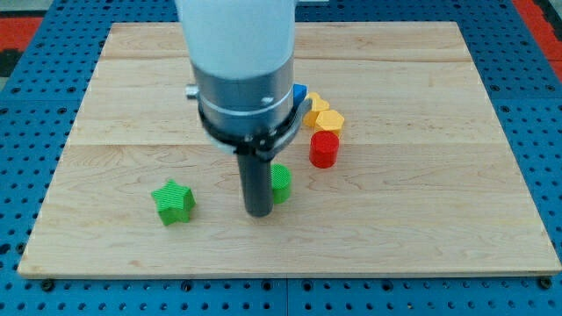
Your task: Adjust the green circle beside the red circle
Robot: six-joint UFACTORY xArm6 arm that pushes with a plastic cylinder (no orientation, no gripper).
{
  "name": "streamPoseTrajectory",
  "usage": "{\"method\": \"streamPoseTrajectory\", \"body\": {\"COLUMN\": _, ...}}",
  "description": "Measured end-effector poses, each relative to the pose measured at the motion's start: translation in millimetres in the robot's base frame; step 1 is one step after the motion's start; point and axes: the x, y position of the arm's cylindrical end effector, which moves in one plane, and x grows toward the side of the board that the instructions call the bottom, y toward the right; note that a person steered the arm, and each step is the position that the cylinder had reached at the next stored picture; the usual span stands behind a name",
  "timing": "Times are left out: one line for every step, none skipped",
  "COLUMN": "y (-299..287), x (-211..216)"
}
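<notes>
Camera view shows the green circle block [281,183], a short ribbed plastic cylinder, a little below the middle of the pale wooden board [421,219]; its left part is hidden behind my tip [258,212], the blunt lower end of the straight dark rod, which stands just beside it on the left and seems to touch it; there are no jaws to open or close, and the rod has hold of nothing; the red circle block [323,149], another ribbed cylinder, stands near the green one, up and to the right, with a bare gap of wood between them; beyond the red one, farther up, two yellow faceted blocks [320,113] sit close together, and a blue block [299,91] peeks out from behind the arm's grey and white housing [239,61]; well apart on the left lies a green star-shaped block [173,201]; the board's planks show fine grain; around it lies blue perforated matting [26,158].
</notes>
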Motion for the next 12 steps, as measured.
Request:
{"method": "streamPoseTrajectory", "body": {"y": 27, "x": -21}}
{"method": "streamPoseTrajectory", "body": {"y": 12, "x": -4}}
{"method": "streamPoseTrajectory", "body": {"y": -31, "x": -1}}
{"method": "streamPoseTrajectory", "body": {"y": -29, "x": -18}}
{"method": "streamPoseTrajectory", "body": {"y": -9, "x": -3}}
{"method": "streamPoseTrajectory", "body": {"y": 22, "x": -5}}
{"method": "streamPoseTrajectory", "body": {"y": 24, "x": -22}}
{"method": "streamPoseTrajectory", "body": {"y": 15, "x": -33}}
{"method": "streamPoseTrajectory", "body": {"y": 8, "x": -39}}
{"method": "streamPoseTrajectory", "body": {"y": 7, "x": 7}}
{"method": "streamPoseTrajectory", "body": {"y": -11, "x": 76}}
{"method": "streamPoseTrajectory", "body": {"y": -81, "x": 87}}
